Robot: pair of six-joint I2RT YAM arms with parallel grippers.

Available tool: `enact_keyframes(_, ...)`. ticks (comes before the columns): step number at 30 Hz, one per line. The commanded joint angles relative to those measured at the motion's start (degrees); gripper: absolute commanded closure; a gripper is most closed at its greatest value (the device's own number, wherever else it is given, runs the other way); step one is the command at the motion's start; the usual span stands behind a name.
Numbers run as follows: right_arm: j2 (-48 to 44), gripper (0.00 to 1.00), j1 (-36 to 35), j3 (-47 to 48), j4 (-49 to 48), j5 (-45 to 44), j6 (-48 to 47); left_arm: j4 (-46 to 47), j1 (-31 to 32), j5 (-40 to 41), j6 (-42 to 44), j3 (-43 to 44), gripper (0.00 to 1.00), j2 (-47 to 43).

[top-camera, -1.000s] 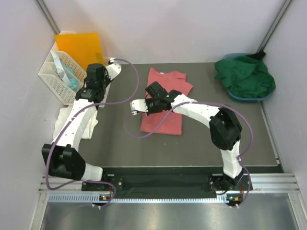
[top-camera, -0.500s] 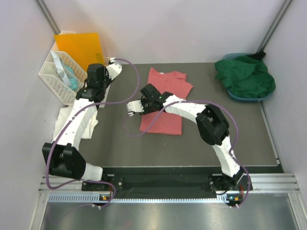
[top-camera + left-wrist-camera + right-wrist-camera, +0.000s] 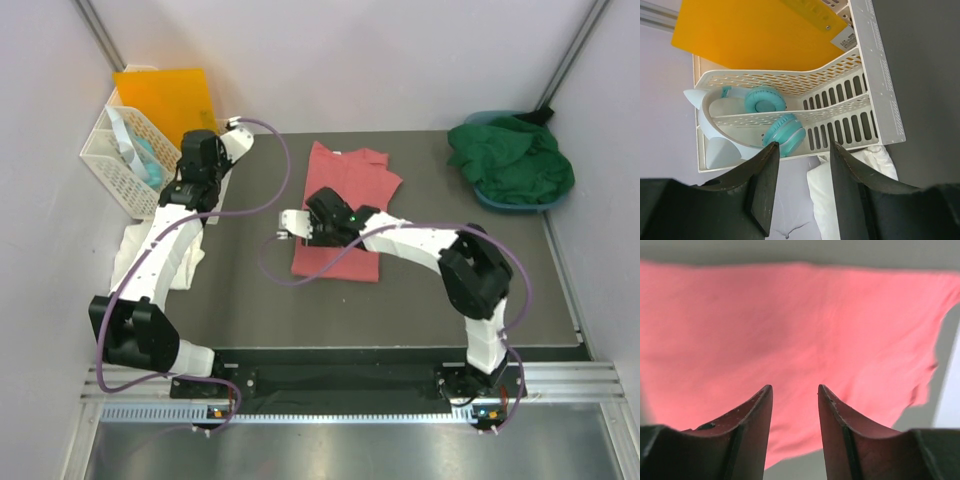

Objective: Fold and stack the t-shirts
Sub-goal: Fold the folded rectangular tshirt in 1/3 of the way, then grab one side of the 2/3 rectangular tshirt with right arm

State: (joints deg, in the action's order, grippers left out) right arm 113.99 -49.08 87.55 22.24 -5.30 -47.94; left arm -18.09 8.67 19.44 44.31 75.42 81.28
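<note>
Pink shirt (image 3: 345, 180) flat, centre | right gripper (image 3: 794, 390) parted, empty, at its left edge | left gripper (image 3: 800, 150) half-open, empty, by basket (image 3: 875, 75) | we judge fold unfinished: pinch hem low, carry it squarely toward the collar.

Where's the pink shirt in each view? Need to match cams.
Top external: pink shirt lies mid-mat, just above frame centre.
Left wrist: not in it.
Right wrist: it fills most of the frame.
Shared landmark: dark mat, at the right edge in left wrist, top strip in right wrist.
</note>
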Motion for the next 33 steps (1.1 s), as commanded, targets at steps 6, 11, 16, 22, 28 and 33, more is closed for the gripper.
enact_keyframes(6,-12.6,0.57,-10.0,-21.0,-8.5,-8.8,20.5,1.0,-0.1,0.5,-0.4,4.9,0.50,0.2)
enact_keyframes(11,-13.1,0.55,-13.8,-23.8,-9.1,-11.4,26.6,0.1,0.1,0.4,-0.4,4.8,0.50,-0.7)
enact_keyframes(16,-10.9,0.54,-14.7,-28.1,-12.8,-14.7,27.6,0.0,0.0,0.1,-0.2,3.5,0.50,-2.3)
enact_keyframes(22,-6.2,0.53,-13.2,-29.3,-17.4,-18.0,24.7,0.0,0.0,-0.2,0.2,2.9,0.50,-2.9)
enact_keyframes(28,-2.0,0.54,-12.4,-26.2,-17.1,-18.3,21.5,1.2,0.0,-0.4,2.2,2.9,0.50,-2.7)
enact_keyframes(33,-2.1,0.64,-12.3,-23.7,-11.7,-15.8,20.2,2.9,0.0,-0.6,4.3,2.7,0.49,-2.4)
